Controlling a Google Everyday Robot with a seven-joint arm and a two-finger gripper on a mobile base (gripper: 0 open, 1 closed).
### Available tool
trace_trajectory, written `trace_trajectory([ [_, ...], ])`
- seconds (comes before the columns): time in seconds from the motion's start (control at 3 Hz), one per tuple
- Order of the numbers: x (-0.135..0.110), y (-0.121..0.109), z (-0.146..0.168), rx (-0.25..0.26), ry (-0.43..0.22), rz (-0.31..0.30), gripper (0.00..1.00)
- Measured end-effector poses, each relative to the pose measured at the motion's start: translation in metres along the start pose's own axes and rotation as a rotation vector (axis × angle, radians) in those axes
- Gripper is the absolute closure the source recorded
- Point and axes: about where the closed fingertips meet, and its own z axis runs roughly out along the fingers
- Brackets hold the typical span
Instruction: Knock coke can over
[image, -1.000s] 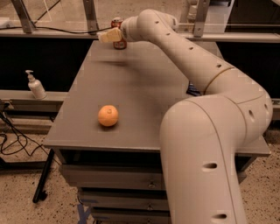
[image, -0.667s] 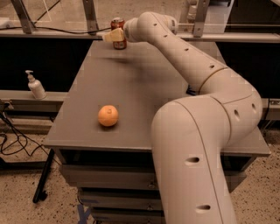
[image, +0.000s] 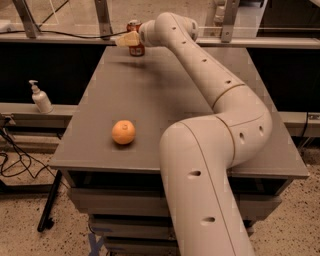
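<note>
At the far end of the flat grey rectangular tabletop (image: 165, 105), close to its back edge and a little left of centre, the small red cylindrical metal coke can (image: 137, 49) stands upright. The cream-coloured gripper (image: 124, 40) at the end of the thick white jointed robot arm (image: 215, 150) lies across the front of the can's middle, pointing left, so only the can's top rim and its red base show; it looks to be right against the can, though actual contact cannot be confirmed, and whether the gripper is wide or narrow cannot be told from this angle. The arm rises from the lower right foreground, bends over the right half of the tabletop and stretches diagonally back to the can, hiding much of that side. A round orange fruit (image: 123, 132) sits alone near the front left part of the tabletop, well apart from the can and clear of the arm. Left of the tabletop, on a lower ledge, stands a white pump dispenser bottle (image: 40, 98). Dark cables (image: 15, 165) trail over the speckled floor below it.
</note>
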Motion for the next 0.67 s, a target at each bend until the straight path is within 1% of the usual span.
trace_trajectory([
  [0.33, -0.0062, 0.0154, 0.0106, -0.054, -0.004, -0.006, 0.17],
  [0.67, -0.0074, 0.0177, 0.0132, -0.07, 0.002, -0.02, 0.41],
])
